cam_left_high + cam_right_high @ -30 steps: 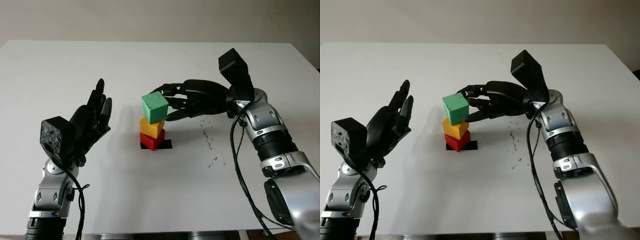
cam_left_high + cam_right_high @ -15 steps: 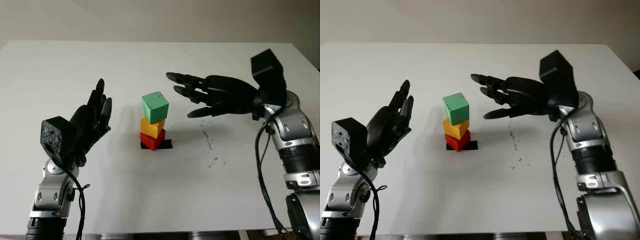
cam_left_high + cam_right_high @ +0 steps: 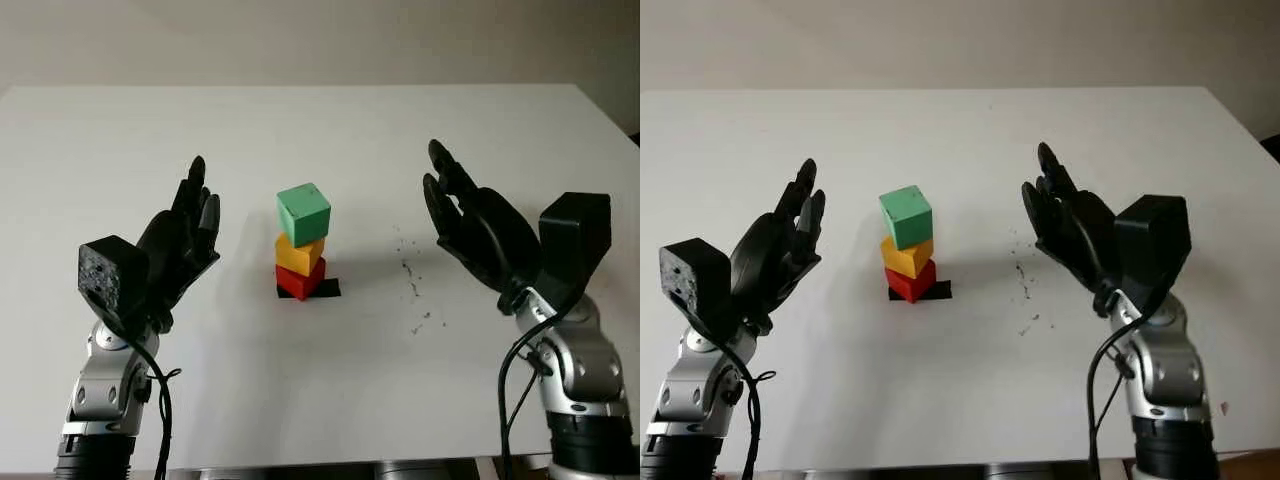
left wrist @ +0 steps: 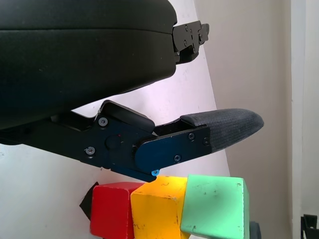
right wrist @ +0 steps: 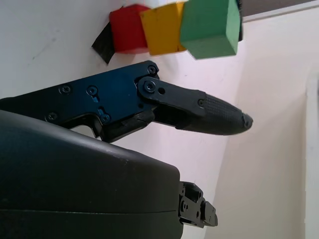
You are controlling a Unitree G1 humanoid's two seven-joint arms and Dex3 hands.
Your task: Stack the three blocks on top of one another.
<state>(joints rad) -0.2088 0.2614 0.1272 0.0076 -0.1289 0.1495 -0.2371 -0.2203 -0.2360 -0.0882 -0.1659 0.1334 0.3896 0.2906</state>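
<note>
**Three-block stack, both hands off**

Item 1. Left hand [image 3: 178,250]: was raised above the table [image 3: 320,400] at the near left, palm turned toward the stack, released and holding nothing. It stood well apart from the blocks.

Item 2. Right hand [image 3: 480,235]: was raised at the near right, palm likewise facing the stack, released and holding nothing. It too stood well apart from the blocks, about as far off as the left hand.

Item 3. Stack, between the two hands and slightly farther out than both. Red block [image 3: 299,280] was at the bottom, sitting on a black mark [image 3: 330,288] on the table. Yellow block [image 3: 299,253] rested on the red one, turned a little against it. Green block [image 3: 303,211] rested on top of the yellow, also twisted slightly out of line and overhanging a little. All three touched the one beneath; no finger touched any of them.

Item 4. Small dark specks [image 3: 412,285] lay on the table between the stack and the right hand, nearer the hand's fingertips.

Item 5. Far edge of the table lay beyond the stack, with a plain wall behind.
</note>
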